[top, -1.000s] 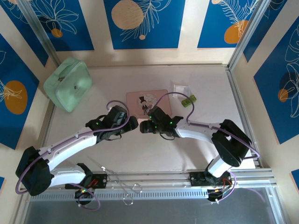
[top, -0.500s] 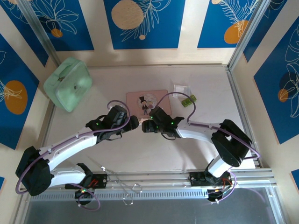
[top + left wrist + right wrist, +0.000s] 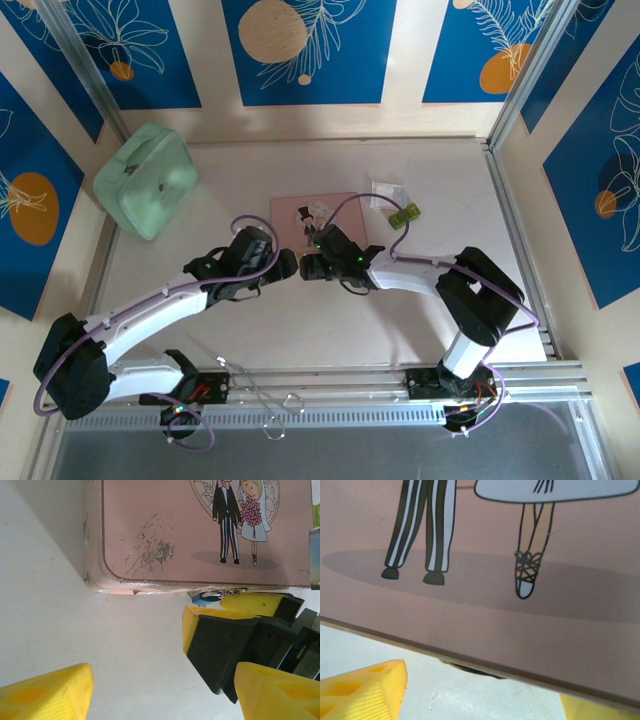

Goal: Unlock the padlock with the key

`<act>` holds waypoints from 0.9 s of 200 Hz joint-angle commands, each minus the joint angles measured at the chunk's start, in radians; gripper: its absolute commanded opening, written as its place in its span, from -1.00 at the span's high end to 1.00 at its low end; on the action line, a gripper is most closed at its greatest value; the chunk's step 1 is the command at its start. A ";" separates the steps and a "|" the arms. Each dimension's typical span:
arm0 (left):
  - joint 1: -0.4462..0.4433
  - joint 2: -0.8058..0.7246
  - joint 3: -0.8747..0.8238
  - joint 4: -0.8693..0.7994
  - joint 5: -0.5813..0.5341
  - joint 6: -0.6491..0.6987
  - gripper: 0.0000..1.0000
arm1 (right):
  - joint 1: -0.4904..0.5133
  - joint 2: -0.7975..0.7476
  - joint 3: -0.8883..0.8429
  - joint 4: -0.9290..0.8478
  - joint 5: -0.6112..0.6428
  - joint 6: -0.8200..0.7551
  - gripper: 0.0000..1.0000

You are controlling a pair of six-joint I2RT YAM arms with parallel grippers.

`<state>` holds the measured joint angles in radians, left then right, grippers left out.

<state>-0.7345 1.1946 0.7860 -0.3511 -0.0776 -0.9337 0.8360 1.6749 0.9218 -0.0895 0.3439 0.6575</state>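
Padlock at tin box near edge; pouch far left, packet right.

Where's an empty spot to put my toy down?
Bare table: between the green case and the pink tin, and the middle strip along the front rail. Crowded: the tin's near edge, by the left end effector and right end effector.

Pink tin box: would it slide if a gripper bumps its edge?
Probably slides: the pink tin box lies flat and low on a smooth table, so tipping seems unlikely. Its scuffs suggest stiff, thin metal, likely light. The tiny padlock at its edge would probably shift with it.
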 commanded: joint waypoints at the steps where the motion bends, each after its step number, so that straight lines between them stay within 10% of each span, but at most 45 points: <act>1: 0.017 0.008 -0.013 0.007 0.018 0.023 -0.49 | -0.007 0.027 0.032 0.009 0.005 -0.016 -0.56; 180: 0.021 -0.004 -0.039 0.023 0.024 0.035 -0.49 | -0.004 0.092 0.078 0.002 -0.009 -0.021 -0.12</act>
<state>-0.7238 1.1946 0.7597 -0.3412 -0.0708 -0.9142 0.8352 1.7447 0.9646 -0.0685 0.3248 0.6353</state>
